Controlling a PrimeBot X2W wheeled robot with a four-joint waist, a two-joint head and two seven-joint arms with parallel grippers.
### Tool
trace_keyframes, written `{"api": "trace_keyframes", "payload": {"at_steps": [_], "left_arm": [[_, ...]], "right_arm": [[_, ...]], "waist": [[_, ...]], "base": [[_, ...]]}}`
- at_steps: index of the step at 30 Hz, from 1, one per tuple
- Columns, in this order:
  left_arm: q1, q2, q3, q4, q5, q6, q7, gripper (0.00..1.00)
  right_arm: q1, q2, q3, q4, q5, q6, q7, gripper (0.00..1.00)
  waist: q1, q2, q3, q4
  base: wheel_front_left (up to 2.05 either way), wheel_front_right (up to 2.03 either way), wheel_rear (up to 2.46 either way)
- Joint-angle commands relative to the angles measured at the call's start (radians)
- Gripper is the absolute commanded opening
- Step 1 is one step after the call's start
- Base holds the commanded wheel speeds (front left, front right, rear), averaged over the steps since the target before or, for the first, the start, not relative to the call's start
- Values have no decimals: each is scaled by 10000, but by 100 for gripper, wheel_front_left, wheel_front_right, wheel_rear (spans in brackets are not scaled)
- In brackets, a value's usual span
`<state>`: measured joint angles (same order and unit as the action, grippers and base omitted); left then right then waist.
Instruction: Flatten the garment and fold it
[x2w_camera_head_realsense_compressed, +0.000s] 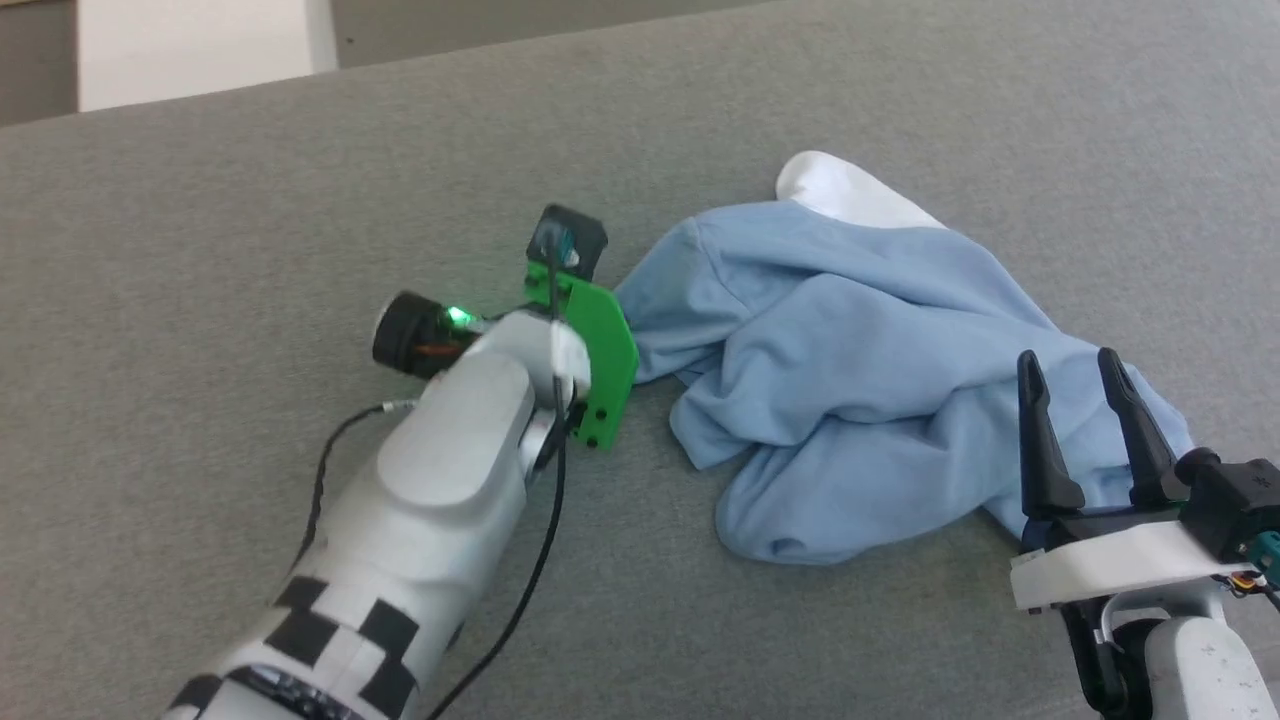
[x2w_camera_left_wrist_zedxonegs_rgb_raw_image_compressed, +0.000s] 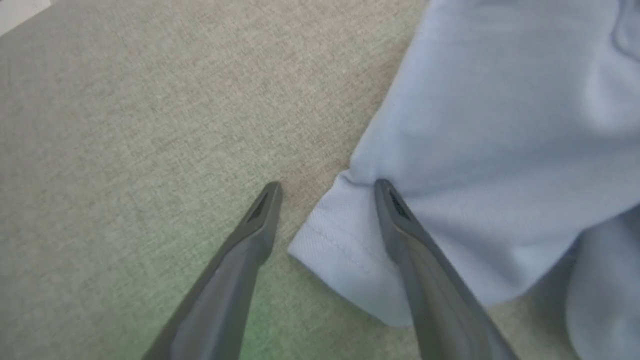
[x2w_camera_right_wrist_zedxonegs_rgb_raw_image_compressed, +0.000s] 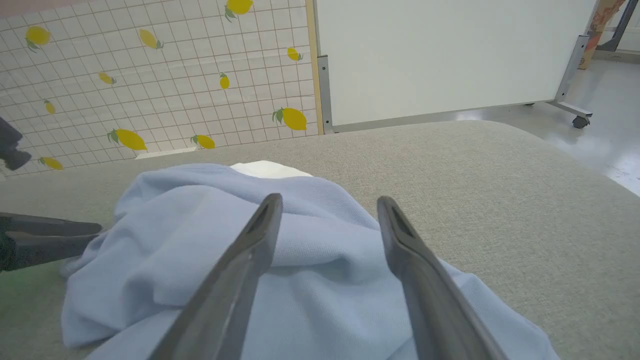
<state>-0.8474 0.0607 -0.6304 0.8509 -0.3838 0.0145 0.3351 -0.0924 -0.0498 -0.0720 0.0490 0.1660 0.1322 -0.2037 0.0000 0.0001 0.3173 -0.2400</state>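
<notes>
Left arm (x2w_camera_head_realsense_compressed: 430, 480), pale with black-and-white markers, occupies the near-left foreground of the head view and reaches across the grey table (x2w_camera_head_realsense_compressed: 250, 220) towards the garment (x2w_camera_head_realsense_compressed: 850, 350). Garment: light-blue knit top, crumpled in a heap right of centre on the table, not yet flattened; a white section (x2w_camera_head_realsense_compressed: 840, 190) shows at its far edge. Long axis of the heap runs from a sleeve (x2w_camera_head_realsense_compressed: 670, 300) at far left to a bunched end at near right, so that one gripper stands at each end. Left gripper (x2w_camera_left_wrist_zedxonegs_rgb_raw_image_compressed: 327, 186): open, jaws spread wide; in its wrist view one finger lies over bare table and the other over the cuff (x2w_camera_left_wrist_zedxonegs_rgb_raw_image_compressed: 340, 250), so that the hemmed edge falls between them; whether either finger touches the cloth cannot be told. Right gripper (x2w_camera_head_realsense_compressed: 1068, 358): open, holding nothing, fingers pointing away from the robot over the near-right end of the heap, cloth lying under and beyond the tips. Judgement: the step in hand is the first grasp for spreading; the left gripper is the better placed, since a free edge sits inside its jaws, whereas the right gripper faces only rounded folds with no hem to be seen
</notes>
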Motion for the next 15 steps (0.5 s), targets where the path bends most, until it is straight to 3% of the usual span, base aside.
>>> {"api": "trace_keyframes", "payload": {"at_steps": [1,3,5,10,15], "left_arm": [[38,94,-147,391,107,29,520,100],[74,81,-295,660,62,-108,1154,100],[176,63,-432,838,-49,-347,1804,0],[601,37,-485,559,-374,-609,2169,0],[1143,451,-31,-485,-510,-197,496,0]], "right_arm": [[-158,-5,-13,22,86,-15,-91,100],[-161,-5,1,36,114,-15,-108,100],[-170,-5,44,33,158,-15,-112,100],[-115,-5,-119,-25,122,-15,-74,100],[-50,-5,-209,-160,-46,-15,52,100]], "waist": [[0,-1,163,-178],[0,-1,130,-184],[0,-1,66,-157],[0,-1,-231,131],[0,-1,-688,608]], "base": [[0,0,0],[0,0,0],[0,0,0],[0,0,0],[0,0,0]]}}
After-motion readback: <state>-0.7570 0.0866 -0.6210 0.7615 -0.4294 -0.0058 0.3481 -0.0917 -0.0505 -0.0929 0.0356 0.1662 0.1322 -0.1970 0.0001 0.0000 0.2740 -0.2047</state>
